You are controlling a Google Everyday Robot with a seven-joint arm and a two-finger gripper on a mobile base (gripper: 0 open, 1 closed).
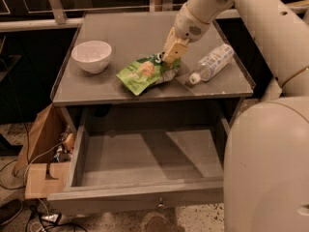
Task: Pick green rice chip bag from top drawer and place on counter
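The green rice chip bag (142, 75) lies on the counter (140, 30) near its front edge, about the middle. My gripper (166, 61) comes down from the upper right and is shut on the bag's top right corner. The bag's lower end rests on the counter. The top drawer (145, 161) stands pulled open below the counter and looks empty inside. Its small knob (161, 204) shows on the front panel.
A white bowl (91, 56) stands on the counter's left side. A clear plastic bottle (211, 63) lies on its side to the right of the bag. A cardboard box (41, 146) and cables sit on the floor to the left. My arm's bulk (270, 168) fills the right.
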